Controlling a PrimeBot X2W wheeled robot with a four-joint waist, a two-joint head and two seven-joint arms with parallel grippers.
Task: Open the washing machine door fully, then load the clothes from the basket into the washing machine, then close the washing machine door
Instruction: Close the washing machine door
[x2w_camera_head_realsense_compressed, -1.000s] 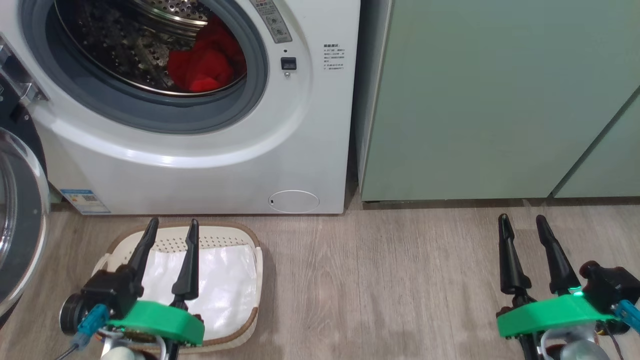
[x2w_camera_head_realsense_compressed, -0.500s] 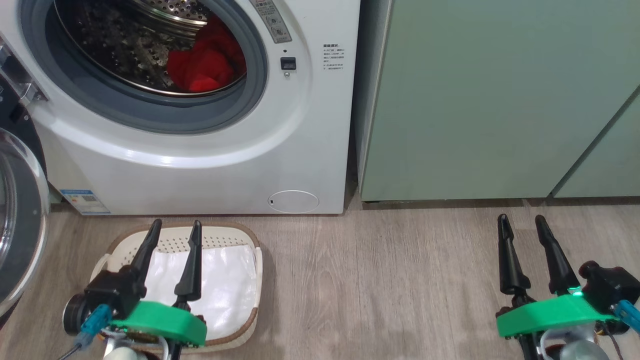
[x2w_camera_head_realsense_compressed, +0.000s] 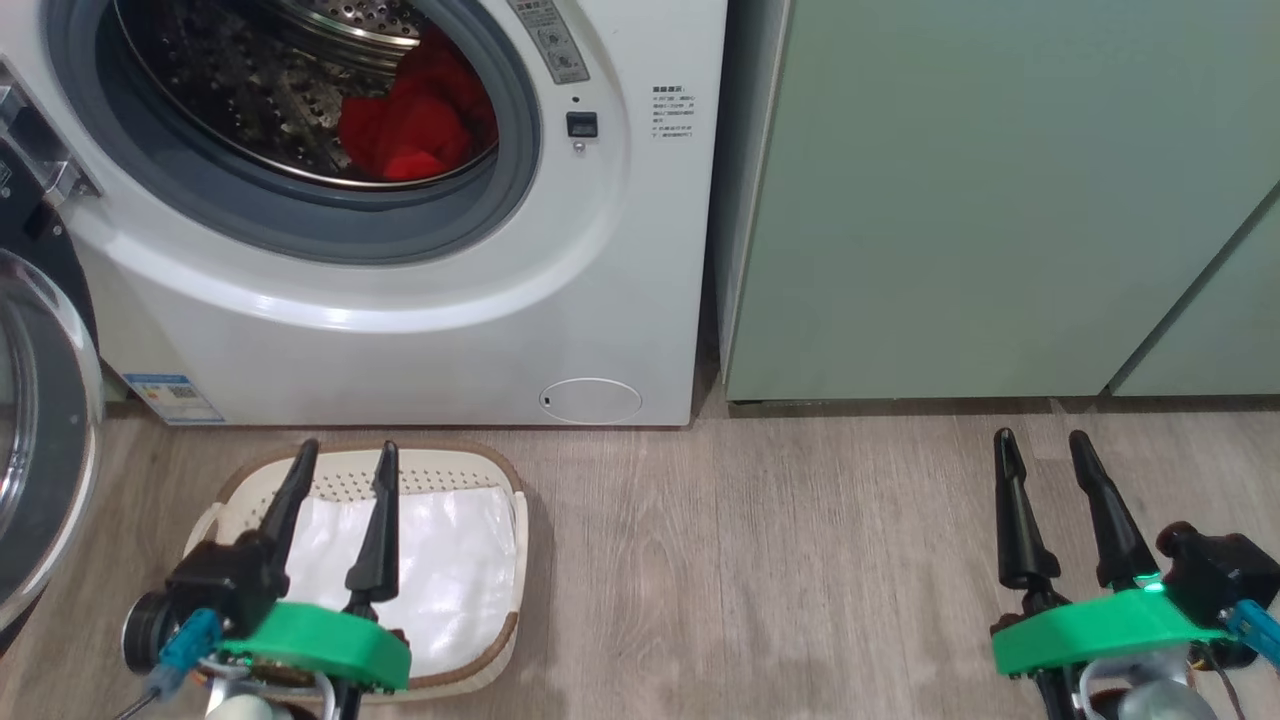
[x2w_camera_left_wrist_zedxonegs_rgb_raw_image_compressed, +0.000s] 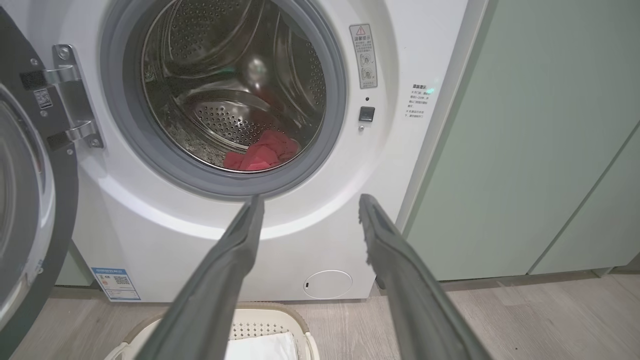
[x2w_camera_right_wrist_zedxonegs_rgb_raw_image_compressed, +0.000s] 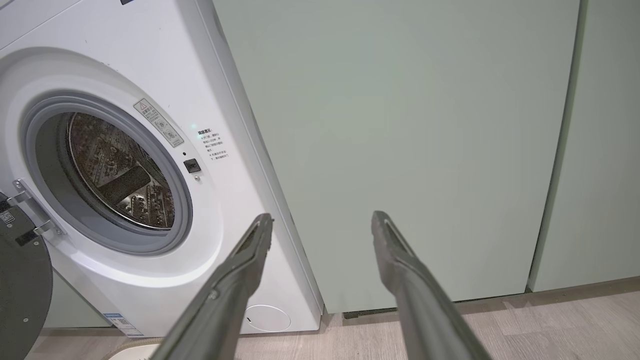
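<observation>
clothes (x2w_camera_head_realsense_compressed: 415, 130), a red heap, lay inside the drum (x2w_camera_left_wrist_zedxonegs_rgb_raw_image_compressed: 235, 100) of the washing machine (x2w_camera_head_realsense_compressed: 400, 330), ahead of and above the left pincer (x2w_camera_head_realsense_compressed: 346, 450), slightly to its right. the basket (x2w_camera_head_realsense_compressed: 430, 472) sat on the floor (x2w_camera_head_realsense_compressed: 750, 560) just below that pincer, holding nothing but a white sheet (x2w_camera_head_realsense_compressed: 450, 570). the washing machine door (x2w_camera_head_realsense_compressed: 55, 440) stood swung wide open, out to the left pincer's left, its metal hinge (x2w_camera_left_wrist_zedxonegs_rgb_raw_image_compressed: 70, 95) showing. both pincers were spread wide and carried nothing. the right pincer (x2w_camera_head_realsense_compressed: 1041, 437) hovered over bare floor, facing the pale green cabinets (x2w_camera_head_realsense_compressed: 950, 200), well apart from the machine.

loading looked finished, so the step in hand was judged to be closing the door. the next move would call for the left pincer to reach out leftward, get behind the door's black rim and push it round to the porthole until the catch met the small dark latch socket (x2w_camera_head_realsense_compressed: 581, 124).

writing: a blue label (x2w_camera_head_realsense_compressed: 170, 392) low on the machine's front, a warning-triangle sticker (x2w_camera_left_wrist_zedxonegs_rgb_raw_image_compressed: 363, 55) and a small block of print (x2w_camera_head_realsense_compressed: 672, 112) beside the porthole were all too small to read. no brand name could be made out.
</observation>
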